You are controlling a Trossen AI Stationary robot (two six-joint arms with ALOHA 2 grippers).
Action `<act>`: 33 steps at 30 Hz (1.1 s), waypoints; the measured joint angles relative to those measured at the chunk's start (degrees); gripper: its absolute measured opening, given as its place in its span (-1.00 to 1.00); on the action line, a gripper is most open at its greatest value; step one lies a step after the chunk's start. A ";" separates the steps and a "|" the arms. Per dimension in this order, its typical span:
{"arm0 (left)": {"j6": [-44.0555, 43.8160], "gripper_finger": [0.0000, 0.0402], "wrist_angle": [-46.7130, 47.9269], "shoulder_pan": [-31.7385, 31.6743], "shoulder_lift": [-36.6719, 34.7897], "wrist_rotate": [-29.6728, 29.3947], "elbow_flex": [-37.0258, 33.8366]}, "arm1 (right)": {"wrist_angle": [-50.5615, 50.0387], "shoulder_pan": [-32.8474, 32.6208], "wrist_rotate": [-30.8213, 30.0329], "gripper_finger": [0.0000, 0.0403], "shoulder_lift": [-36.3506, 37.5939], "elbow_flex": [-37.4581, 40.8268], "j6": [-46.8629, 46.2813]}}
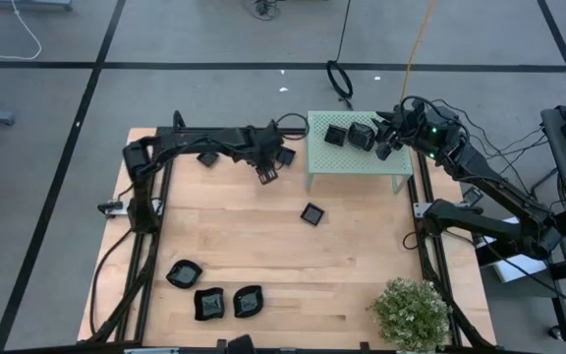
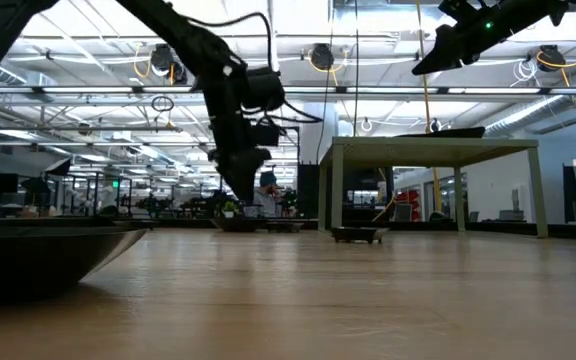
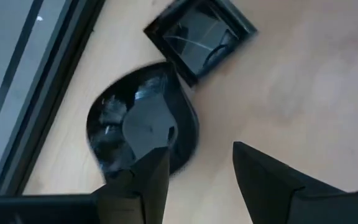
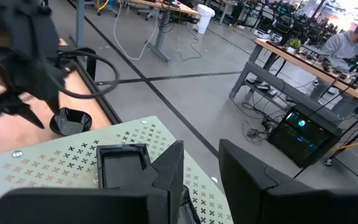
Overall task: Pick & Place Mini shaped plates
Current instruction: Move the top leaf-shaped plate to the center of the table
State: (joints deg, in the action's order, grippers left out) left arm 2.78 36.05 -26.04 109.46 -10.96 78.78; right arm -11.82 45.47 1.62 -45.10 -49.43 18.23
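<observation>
Small glossy black mini shaped plates lie on the wooden table. A rounded one (image 3: pixel 114 118) and a square one (image 3: pixel 197 34) sit just below my left gripper (image 3: pixel 197 149), which hangs open above the table near its far edge (image 1: pixel 266 175), holding nothing. Another square plate (image 1: pixel 311 213) lies mid-table. Three more (image 1: pixel 209 303) rest near the front left corner. My right gripper (image 4: pixel 201 146) stands open over the pale green perforated box (image 1: pixel 357 167), nothing between its fingers. A square plate (image 4: pixel 122 165) lies flat on the box's top beside it.
A further plate (image 1: pixel 207 157) lies under the left arm's reach at the far left. A potted plant (image 1: pixel 411 310) stands at the front right corner. The box stands on legs (image 2: pixel 336 195) at the far right. A person sits at a desk (image 4: pixel 353 43) beyond the table.
</observation>
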 joint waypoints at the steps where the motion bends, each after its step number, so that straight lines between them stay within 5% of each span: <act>1: -0.19 -0.10 -0.99 -0.54 0.74 0.00 0.00 | 0.01 0.00 0.01 -0.56 0.00 0.00 -0.01; 12: 7.40 -0.10 -5.94 -2.06 4.38 0.04 0.07 | 0.03 0.00 -0.04 -0.56 0.00 0.00 -0.01; 27: 6.00 -0.11 -4.27 -4.34 8.09 4.97 0.17 | 0.01 0.01 -0.06 -0.56 0.00 0.00 -1.22; 33: 6.59 -0.56 -4.41 -4.06 8.09 5.00 0.17 | -0.01 0.02 -0.06 -0.56 -0.02 0.00 -2.59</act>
State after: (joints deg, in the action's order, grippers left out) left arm 9.37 31.65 -30.10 117.55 -5.96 78.96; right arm -11.83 45.50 1.56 -45.12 -49.43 15.64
